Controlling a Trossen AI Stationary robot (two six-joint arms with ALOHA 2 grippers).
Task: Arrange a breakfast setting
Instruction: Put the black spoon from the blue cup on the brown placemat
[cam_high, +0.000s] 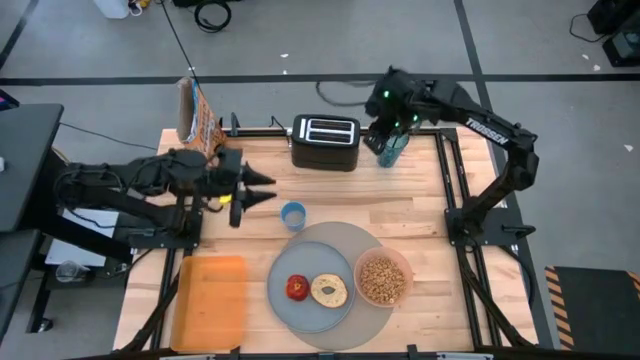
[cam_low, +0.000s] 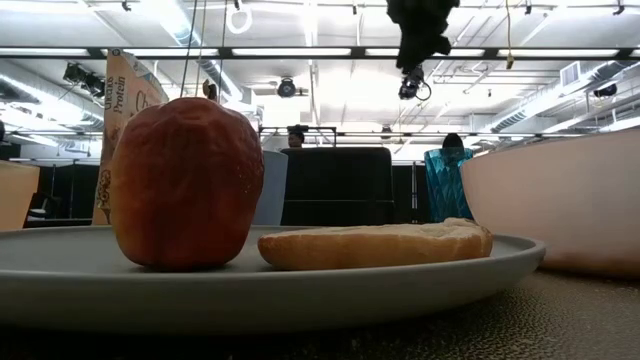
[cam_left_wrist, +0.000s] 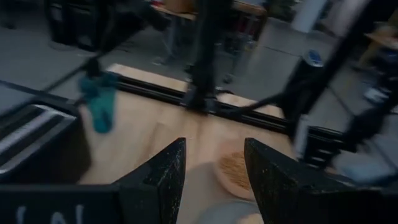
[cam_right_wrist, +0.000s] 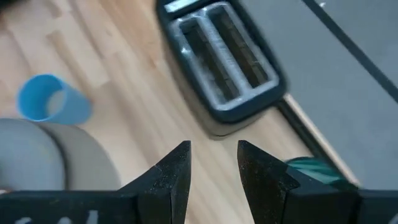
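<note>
Overhead, the right gripper (cam_high: 385, 135) hovers unclenched above the ribbed teal plastic tumbler (cam_high: 392, 150), apparently lining up a grasp. The left gripper (cam_high: 262, 188) is moving, parted and empty, beside the small blue cup (cam_high: 293, 215).

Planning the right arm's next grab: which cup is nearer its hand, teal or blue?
The teal tumbler, by the toaster, directly beneath the right hand. The blue cup stands farther off, beside the mat.
</note>
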